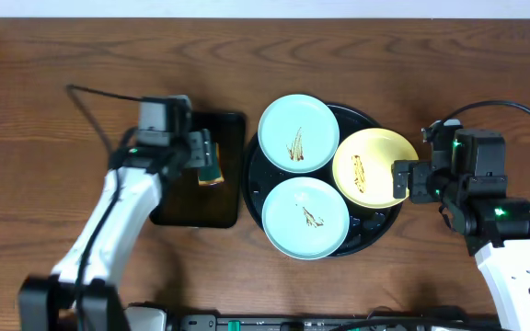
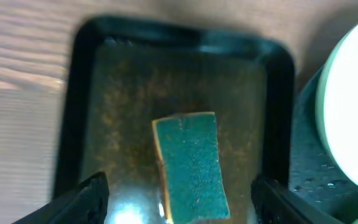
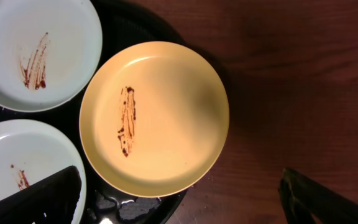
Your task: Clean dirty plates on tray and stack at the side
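Three plates lie on the round black tray (image 1: 368, 118). Two are mint-blue, one at the back (image 1: 299, 133) and one at the front (image 1: 305, 217), and one is yellow (image 1: 371, 167) on the right. All have dark smears in the centre. My right gripper (image 1: 403, 182) is open and empty well above the yellow plate's right edge. In the right wrist view its fingers (image 3: 188, 202) straddle the near rim of the yellow plate (image 3: 160, 118). My left gripper (image 1: 205, 158) is open over a green sponge (image 2: 190, 165), with a finger on each side and not touching it.
The sponge lies in a smaller rectangular black tray (image 2: 166, 37) just left of the round tray, also visible from overhead (image 1: 191, 207). Bare wooden table (image 1: 53, 184) lies left, behind and right of both trays. The round tray's floor is wet (image 3: 135, 208).
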Motion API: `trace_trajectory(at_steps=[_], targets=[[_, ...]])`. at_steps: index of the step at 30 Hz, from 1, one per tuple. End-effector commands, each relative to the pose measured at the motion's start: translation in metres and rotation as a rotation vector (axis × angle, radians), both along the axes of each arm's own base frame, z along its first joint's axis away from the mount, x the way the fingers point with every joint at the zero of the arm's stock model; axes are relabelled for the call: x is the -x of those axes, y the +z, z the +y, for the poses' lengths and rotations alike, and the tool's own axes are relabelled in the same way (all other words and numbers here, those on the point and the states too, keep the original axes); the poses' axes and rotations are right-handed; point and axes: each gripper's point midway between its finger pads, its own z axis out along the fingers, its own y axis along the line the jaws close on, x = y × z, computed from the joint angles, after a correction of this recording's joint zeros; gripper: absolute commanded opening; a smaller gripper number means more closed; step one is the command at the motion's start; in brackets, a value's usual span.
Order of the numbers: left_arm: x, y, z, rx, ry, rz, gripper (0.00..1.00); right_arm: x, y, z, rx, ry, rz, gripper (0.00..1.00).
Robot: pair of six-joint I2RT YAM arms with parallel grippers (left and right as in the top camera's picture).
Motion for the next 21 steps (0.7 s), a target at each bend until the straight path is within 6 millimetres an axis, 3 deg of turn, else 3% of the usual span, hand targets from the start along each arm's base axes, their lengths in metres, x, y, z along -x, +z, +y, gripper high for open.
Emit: trace_trajectory(at_steps=[1,6,10,14,17,21], targets=[[-0.004,-0.019,-0.001,-0.068,0.009,0.041,0.74,-0.004,0.010,-0.004,0.013,-0.008,-0.026,0.99],[0.001,-0.055,-0.008,-0.102,-0.014,0.129,0.71,-0.003,0.010,-0.005,0.013,-0.008,-0.024,0.99],[0.002,-0.071,-0.012,-0.102,-0.011,0.164,0.68,-0.003,0.010,-0.005,0.013,-0.008,-0.024,0.99],[0.001,-0.077,-0.013,-0.090,0.014,0.172,0.61,-0.003,0.010,-0.005,0.013,-0.008,-0.023,0.99],[0.001,-0.076,-0.015,-0.071,0.031,0.170,0.46,-0.003,0.010,-0.005,0.013,-0.008,-0.023,0.99],[0.007,-0.081,-0.017,-0.038,0.062,0.194,0.45,-0.003,0.010,-0.005,0.013,-0.008,-0.022,0.99]])
